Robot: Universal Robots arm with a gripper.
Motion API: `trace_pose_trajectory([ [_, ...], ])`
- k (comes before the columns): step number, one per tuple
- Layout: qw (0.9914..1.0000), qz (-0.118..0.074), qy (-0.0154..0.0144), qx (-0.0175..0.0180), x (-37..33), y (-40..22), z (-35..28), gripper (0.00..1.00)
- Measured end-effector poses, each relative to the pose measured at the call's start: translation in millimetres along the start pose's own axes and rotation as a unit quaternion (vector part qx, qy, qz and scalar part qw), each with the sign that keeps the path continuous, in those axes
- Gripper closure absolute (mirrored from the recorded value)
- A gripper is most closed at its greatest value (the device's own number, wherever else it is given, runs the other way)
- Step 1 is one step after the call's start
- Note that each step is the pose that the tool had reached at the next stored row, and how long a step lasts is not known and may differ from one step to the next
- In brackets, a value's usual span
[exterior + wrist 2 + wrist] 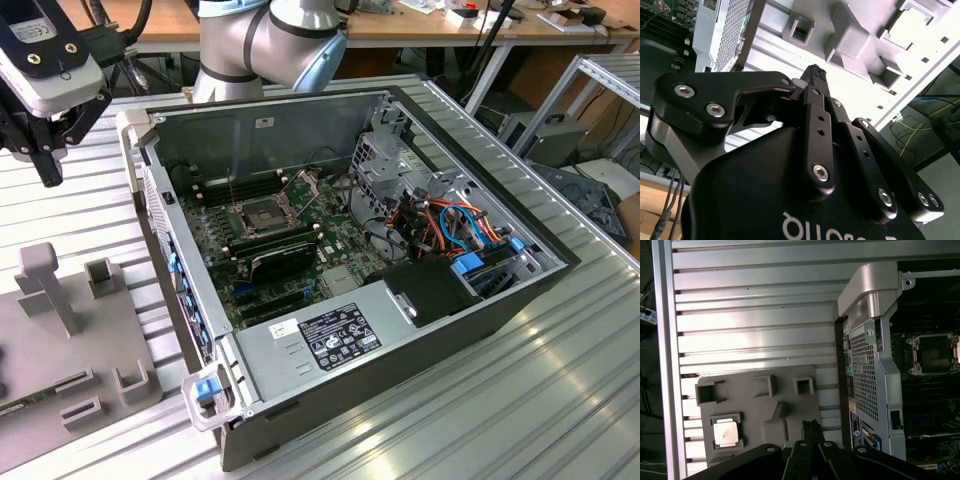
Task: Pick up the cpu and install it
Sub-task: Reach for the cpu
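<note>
While the cpu (726, 434) lies untouched in its square pocket on the grey holder plate (747, 400), the gripper (47, 172) hangs above that plate with its fingers (815, 75) drawn together and nothing between them. The plate lies on the ribbed metal desk (755, 315), by the edge at the exterior view's left and just beside the open computer case (420, 370); the cpu's pocket is on the plate's far side from the case, towards the desk's outer edge. In the first wrist view the fingers point down beside a raised block (775, 422), near the plate's case-side edge, apart from the cpu. Inside the case the socket (262, 213) sits on the board (330, 255), dark in the middle with its metal frame seemingly tipped up, and no chip lies in it.

I judge the task to be at its first step, the approach for the pick-up, with nothing installed yet. That pick-up calls for the fingers to part enough to span the chip, to be centred over its pocket and lowered straight, since the pocket's low walls leave little room at the thin edges; a skewed grip could tilt the chip
</note>
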State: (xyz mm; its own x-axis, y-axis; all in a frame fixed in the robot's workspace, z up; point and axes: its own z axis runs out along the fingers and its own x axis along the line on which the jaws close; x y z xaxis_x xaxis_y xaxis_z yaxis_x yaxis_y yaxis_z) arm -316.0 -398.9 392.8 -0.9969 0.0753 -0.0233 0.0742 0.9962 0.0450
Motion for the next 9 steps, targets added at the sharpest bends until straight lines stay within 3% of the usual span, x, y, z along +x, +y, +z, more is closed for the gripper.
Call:
trace_pose_trajectory([
  [9, 1.0, 0.0, 0.0, 0.0, 7.3, -0.5, -0.1, 0.89],
])
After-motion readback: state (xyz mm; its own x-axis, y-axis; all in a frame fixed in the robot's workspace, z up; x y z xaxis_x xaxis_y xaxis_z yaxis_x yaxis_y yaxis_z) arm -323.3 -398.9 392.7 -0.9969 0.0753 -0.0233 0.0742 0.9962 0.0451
